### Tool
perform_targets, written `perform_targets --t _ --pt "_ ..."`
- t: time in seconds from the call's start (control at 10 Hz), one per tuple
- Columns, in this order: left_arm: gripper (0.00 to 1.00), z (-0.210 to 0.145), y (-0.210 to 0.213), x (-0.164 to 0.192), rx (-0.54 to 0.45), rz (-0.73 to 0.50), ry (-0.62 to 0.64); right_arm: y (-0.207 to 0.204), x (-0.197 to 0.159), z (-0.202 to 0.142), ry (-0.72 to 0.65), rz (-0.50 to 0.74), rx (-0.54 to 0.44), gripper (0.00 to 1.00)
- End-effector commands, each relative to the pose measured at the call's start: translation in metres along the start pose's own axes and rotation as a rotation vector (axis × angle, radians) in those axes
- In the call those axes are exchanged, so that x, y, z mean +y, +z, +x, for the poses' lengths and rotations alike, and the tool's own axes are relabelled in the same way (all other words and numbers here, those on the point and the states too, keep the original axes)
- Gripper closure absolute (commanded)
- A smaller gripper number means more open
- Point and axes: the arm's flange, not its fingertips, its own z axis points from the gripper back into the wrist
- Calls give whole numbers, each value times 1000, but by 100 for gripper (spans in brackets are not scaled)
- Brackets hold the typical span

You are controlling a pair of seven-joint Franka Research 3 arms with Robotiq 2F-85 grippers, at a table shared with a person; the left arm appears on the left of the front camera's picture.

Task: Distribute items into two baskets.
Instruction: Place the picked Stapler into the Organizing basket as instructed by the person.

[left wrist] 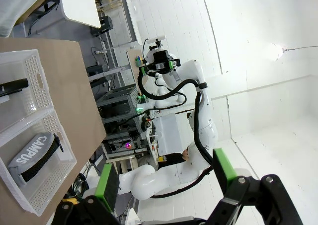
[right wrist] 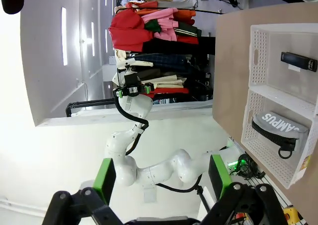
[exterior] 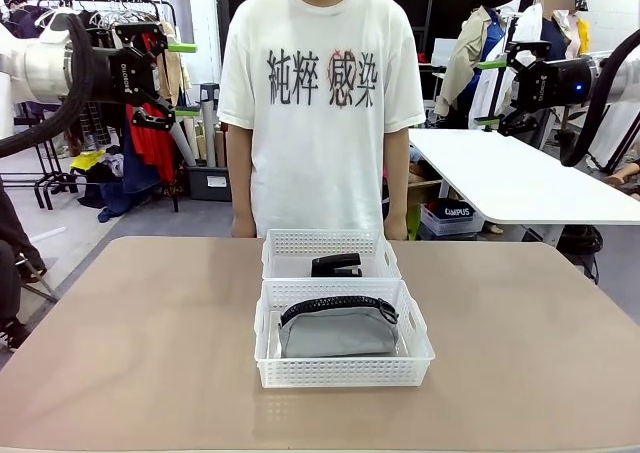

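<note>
I see two white lattice-sided baskets set side by side in the middle of the table (exterior: 120, 343), their long walls touching. The near basket (exterior: 343, 371) holds the grey pouch (exterior: 338, 331), which takes up most of its floor. The far basket (exterior: 330, 245) holds the black stapler (exterior: 336, 265), lying near the middle, with bare floor around it.

The pouch is soft grey fabric, slumped and rounded, with a black zipper running along its top edge. From my left wrist camera I read white "CAMPUS" lettering on its side, and a black pull loop hangs off one end. The stapler is a small, slim black bar, lying flat; its detail is too small for me to make out more.

Both baskets are translucent white plastic with rows of small perforations and a slot handle in the short wall, as my right wrist camera shows.

My left gripper (exterior: 180, 78) is raised high at the left, well clear of the table, its green-padded fingers spread apart and holding nothing. My right gripper (exterior: 492, 93) is raised at the right in the same way, its jaws wide apart and empty.

A person in a white printed T-shirt (exterior: 322, 103) stands at the far edge of the table, directly behind the far basket.
</note>
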Motion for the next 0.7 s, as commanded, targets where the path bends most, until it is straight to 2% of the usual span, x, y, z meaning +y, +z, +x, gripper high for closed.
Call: perform_targets --t 0.0,0.6 --pt "0 -1 0 -2 -6 1 -5 1 3 0 6 0 -1 0" --pt "0 -1 0 -2 -6 1 -5 1 3 0 6 0 -1 0"
